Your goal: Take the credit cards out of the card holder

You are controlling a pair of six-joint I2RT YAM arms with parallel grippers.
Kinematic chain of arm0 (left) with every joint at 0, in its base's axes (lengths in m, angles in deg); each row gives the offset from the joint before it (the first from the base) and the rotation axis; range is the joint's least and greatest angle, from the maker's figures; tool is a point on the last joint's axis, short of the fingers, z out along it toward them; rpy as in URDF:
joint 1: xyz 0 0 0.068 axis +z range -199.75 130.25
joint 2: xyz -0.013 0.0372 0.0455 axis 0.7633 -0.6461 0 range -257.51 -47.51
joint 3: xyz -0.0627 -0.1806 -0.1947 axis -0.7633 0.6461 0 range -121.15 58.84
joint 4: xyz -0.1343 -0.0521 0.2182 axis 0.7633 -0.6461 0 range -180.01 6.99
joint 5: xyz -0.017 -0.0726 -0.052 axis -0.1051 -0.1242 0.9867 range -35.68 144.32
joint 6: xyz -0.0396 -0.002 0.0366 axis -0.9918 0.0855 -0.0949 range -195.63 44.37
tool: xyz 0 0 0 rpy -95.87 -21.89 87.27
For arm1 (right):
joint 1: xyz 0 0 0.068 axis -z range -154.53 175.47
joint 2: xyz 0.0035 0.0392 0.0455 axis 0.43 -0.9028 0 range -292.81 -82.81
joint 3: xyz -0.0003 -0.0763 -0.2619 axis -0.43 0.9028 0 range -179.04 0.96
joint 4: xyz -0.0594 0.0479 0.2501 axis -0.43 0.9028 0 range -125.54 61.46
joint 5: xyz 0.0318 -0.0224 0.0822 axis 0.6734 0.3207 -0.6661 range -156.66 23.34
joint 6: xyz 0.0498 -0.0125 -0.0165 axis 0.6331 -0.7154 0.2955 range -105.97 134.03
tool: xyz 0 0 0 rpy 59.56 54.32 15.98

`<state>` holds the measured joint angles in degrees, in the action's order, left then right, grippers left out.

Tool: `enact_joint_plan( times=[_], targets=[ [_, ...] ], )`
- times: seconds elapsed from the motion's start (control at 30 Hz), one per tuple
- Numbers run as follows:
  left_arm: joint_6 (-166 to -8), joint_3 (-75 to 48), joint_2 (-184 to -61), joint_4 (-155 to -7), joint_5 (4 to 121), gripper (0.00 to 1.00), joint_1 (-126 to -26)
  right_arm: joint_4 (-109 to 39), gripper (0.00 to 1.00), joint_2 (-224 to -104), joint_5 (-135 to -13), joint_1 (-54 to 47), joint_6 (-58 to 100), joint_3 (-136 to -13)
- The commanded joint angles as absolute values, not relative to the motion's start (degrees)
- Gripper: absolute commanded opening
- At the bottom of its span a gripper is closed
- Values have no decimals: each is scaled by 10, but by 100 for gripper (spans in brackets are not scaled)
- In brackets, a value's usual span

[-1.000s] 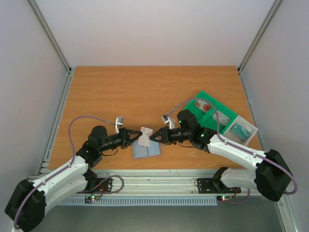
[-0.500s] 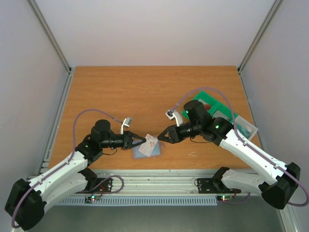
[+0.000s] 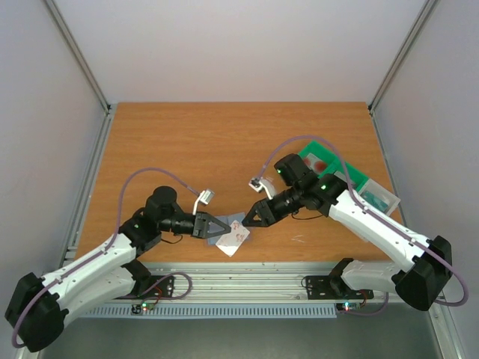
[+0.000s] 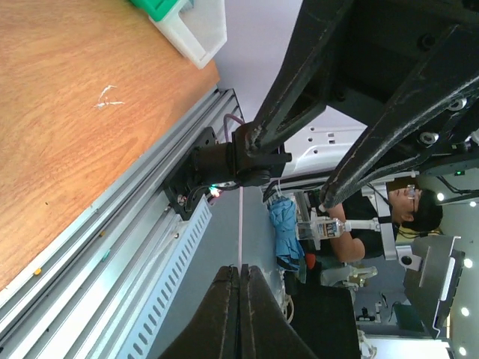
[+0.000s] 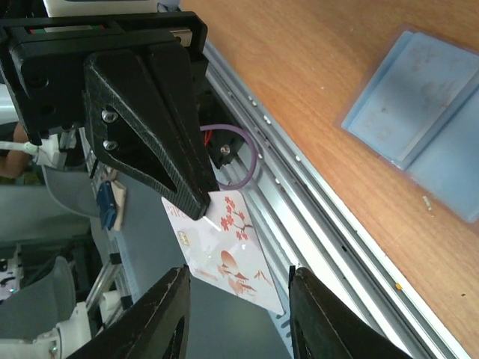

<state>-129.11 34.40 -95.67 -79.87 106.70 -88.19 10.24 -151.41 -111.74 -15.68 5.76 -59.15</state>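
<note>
Left gripper [image 3: 221,230] pinches the white card [image 3: 235,241] by an edge, clear of the card holder [image 5: 423,97] (lower centre from above), right gripper [image 3: 248,221] jaws half-open, empty, likely to receive it.

The table [image 3: 224,142] is orange-brown wood-grain board, smooth with a low sheen; pale scuff marks show at the upper left of the left wrist view. Along the bottom of the top view, the rail [image 3: 247,274] is brushed grey metal. At lower centre of the right wrist view, the credit card [image 5: 224,258] is glossy white plastic printed in red. The card holder [image 5: 430,97], upper right there, looks like matt, cloudy blue-grey plastic. The left gripper [image 5: 197,209] is matt black plastic with fine layered ridges. The green tray [image 3: 305,156] is shiny plastic.
</note>
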Motion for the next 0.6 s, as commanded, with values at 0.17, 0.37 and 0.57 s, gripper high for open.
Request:
enact_joint_plan(
  times=[0.17,0.37,0.57],
  targets=[
    [-1279,333,-969,-759,1087,0,-895,85,38,-1543,-1185,-155,51,-580],
    [-1297,336,-980,-725,1094,0,-899,71,38,-1543,-1220,-155,59,-562],
    [-1326,353,-977,-663,1101,1,-901,43,36,-1542,-1229,-156,76,-540]
  ],
)
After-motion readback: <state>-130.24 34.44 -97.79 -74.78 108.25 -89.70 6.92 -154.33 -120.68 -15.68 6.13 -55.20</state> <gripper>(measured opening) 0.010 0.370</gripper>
